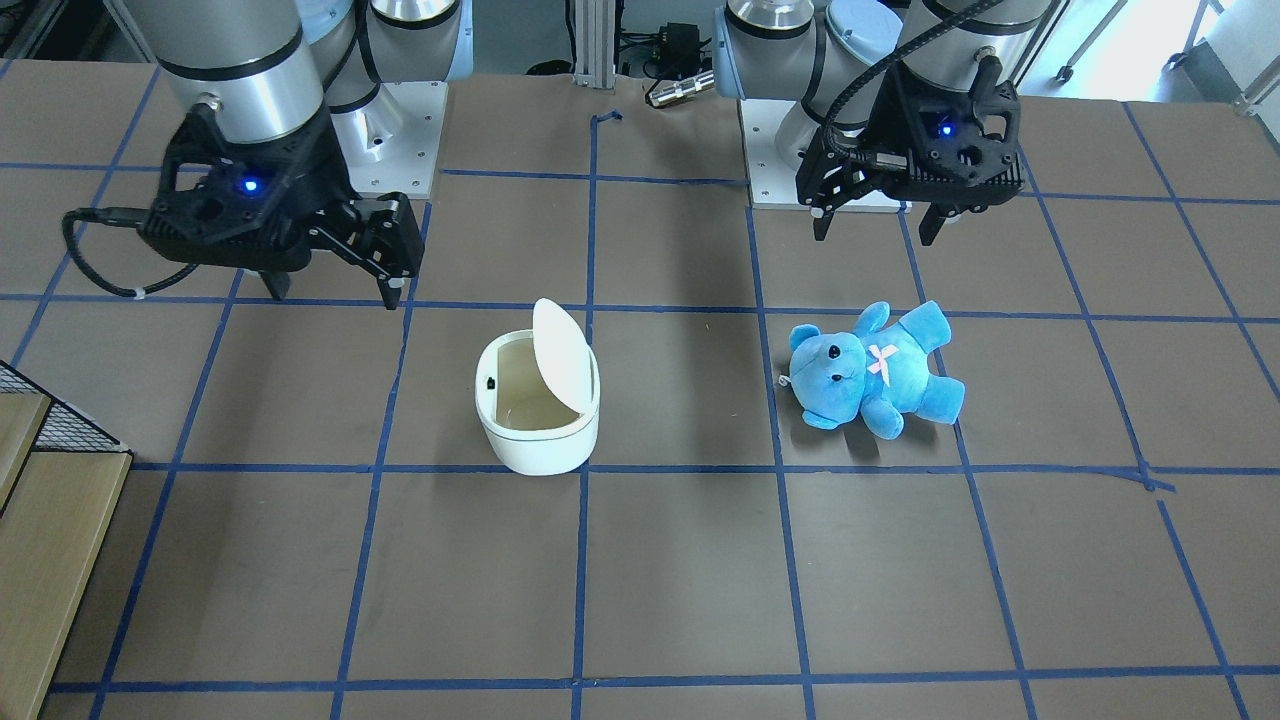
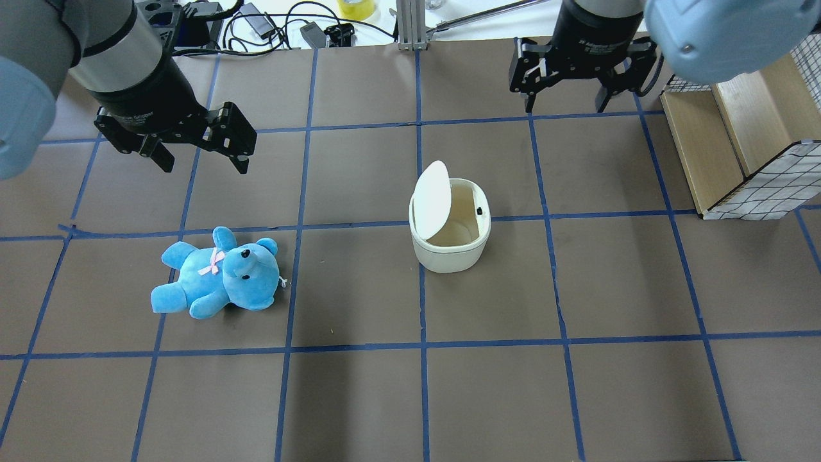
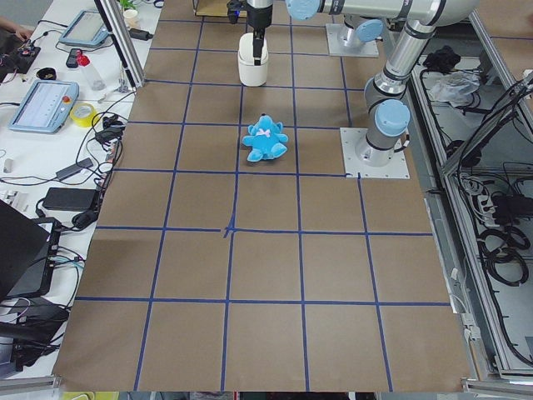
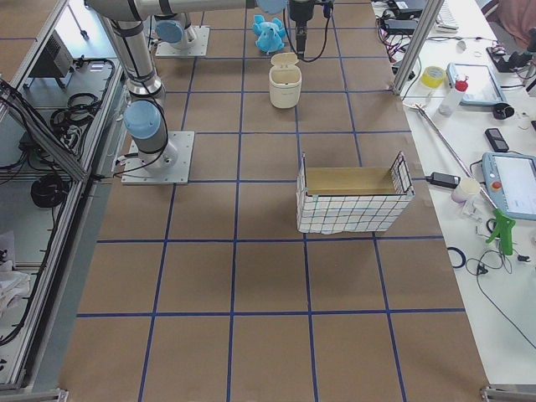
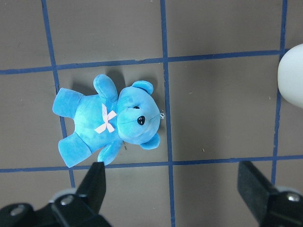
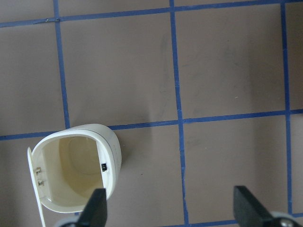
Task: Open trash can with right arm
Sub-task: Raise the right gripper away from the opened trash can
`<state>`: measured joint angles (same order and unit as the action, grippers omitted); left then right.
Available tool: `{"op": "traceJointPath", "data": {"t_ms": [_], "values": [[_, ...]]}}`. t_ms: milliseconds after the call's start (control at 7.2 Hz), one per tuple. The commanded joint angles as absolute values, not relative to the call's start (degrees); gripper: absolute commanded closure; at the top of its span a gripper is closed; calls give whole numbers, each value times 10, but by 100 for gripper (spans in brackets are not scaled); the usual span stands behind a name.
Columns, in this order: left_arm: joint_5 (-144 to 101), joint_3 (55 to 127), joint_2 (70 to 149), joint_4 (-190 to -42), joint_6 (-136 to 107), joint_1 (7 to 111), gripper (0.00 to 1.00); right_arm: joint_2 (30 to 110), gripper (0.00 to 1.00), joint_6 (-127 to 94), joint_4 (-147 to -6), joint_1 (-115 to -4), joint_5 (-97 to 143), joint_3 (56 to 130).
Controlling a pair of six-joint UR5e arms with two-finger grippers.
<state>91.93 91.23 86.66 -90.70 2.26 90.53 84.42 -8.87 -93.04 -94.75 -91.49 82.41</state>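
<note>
Your right gripper [image 1: 335, 290] hangs above the counter [image 1: 680, 580] with its fingers spread apart, holding nothing. The trash can [image 1: 535, 430] stands on the counter below it, off toward the left arm's side and clear of the fingers. Its lid [image 1: 560, 350] stands up on edge along the side farther from that gripper, so you can see into the cream interior. Your left gripper [image 1: 875, 232] is likewise apart and empty, with the blue teddy bear [image 1: 870, 370] lying face-up below it. A wire-sided box [image 2: 763, 186] sits on the right gripper's outer side.
</note>
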Motion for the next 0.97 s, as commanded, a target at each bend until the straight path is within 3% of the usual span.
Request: {"op": "traceJointPath", "data": {"t_ms": [0, 833], "values": [[919, 912, 867, -907, 23, 906, 0, 851, 0, -71, -925, -933, -914, 819], [919, 912, 867, -907, 22, 905, 0, 852, 0, -71, -930, -934, -916, 817]]}}
